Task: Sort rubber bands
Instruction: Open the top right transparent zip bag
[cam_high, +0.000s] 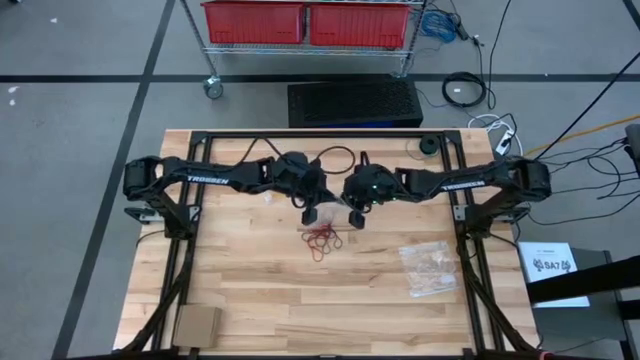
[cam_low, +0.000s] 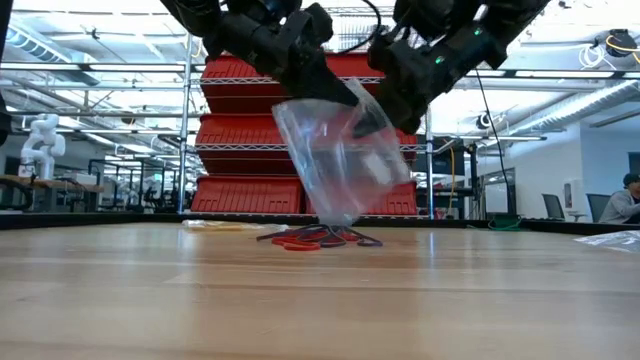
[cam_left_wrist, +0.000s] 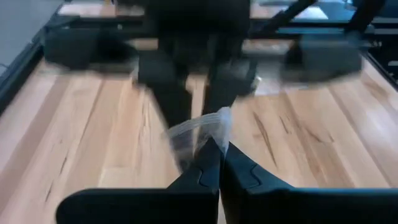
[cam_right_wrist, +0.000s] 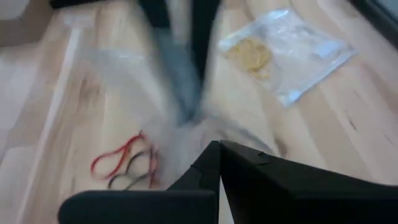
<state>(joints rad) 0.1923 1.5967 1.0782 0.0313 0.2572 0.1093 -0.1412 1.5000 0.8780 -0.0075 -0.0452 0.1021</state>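
A small pile of red and dark rubber bands lies on the wooden table near its middle; it also shows in the low view and the right wrist view. My left gripper and my right gripper meet above the pile. Both are shut on a clear plastic bag that hangs between them, its lower corner just above or at the pile. My left gripper pinches the bag's upper edge between its two shut fingers, coming slanting down from the table's left. The bag hangs below the fingers. My right gripper pinches the bag's upper edge on the other side, slanting down from the table's right; its own view shows the place only blurred. The bag hangs slack between the two holds.
A second clear bag with yellowish-tan bands lies flat on the table's far left part, also in the right wrist view. A brown cardboard piece lies at the near left corner. A small black round thing sits at the far right.
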